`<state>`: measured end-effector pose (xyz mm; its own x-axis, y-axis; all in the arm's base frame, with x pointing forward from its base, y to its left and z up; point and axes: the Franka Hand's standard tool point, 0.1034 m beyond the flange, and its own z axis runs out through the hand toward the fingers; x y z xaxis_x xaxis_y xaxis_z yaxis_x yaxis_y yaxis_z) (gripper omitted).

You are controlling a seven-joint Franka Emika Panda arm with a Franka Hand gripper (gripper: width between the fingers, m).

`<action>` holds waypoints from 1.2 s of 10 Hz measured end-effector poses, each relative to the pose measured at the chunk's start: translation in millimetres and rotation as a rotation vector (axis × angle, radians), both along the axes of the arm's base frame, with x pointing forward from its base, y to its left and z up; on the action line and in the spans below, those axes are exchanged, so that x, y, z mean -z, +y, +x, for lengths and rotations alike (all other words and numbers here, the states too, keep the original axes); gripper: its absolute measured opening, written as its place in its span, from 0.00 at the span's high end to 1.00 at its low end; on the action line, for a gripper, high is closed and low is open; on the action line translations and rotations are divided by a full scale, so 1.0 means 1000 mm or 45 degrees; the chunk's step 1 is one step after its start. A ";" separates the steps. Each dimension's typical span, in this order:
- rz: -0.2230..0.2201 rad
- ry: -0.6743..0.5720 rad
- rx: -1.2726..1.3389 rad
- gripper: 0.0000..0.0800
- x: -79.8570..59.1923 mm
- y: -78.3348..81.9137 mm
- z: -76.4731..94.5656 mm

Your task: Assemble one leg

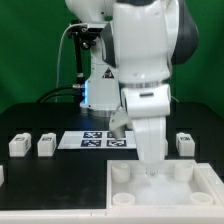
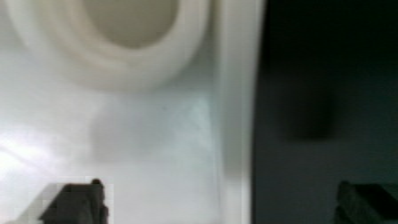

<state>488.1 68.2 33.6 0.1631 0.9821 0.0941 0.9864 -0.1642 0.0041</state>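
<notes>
My gripper [image 1: 150, 167] hangs low over the far rim of the large white tray [image 1: 160, 205] at the front. In the wrist view its dark fingertips [image 2: 71, 203] stand wide apart and open, with nothing between them. The gripper [image 2: 221, 206] straddles the tray's edge [image 2: 228, 120], one finger over the white tray, the other over the black table. A round corner socket [image 2: 134, 35] lies just left of the gripper. Two legs [image 1: 18, 145] [image 1: 46, 145] stand on the table at the exterior view's left, a third leg [image 1: 184, 143] at its right.
The marker board [image 1: 95, 140] lies behind the gripper in the middle of the black table. The arm's base [image 1: 100, 85] and cables stand at the back. A small white part [image 1: 2, 175] shows at the exterior view's left edge.
</notes>
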 end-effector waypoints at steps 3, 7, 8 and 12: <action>0.005 -0.010 0.363 0.19 -0.033 0.043 -0.013; 0.048 0.021 0.874 0.19 -0.044 0.064 -0.013; 0.052 0.029 0.954 0.19 -0.044 0.064 -0.013; 0.061 0.152 1.632 0.19 -0.020 0.047 -0.032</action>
<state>456.4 115.4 53.4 0.9924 0.1150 0.0444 0.1191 -0.9873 -0.1054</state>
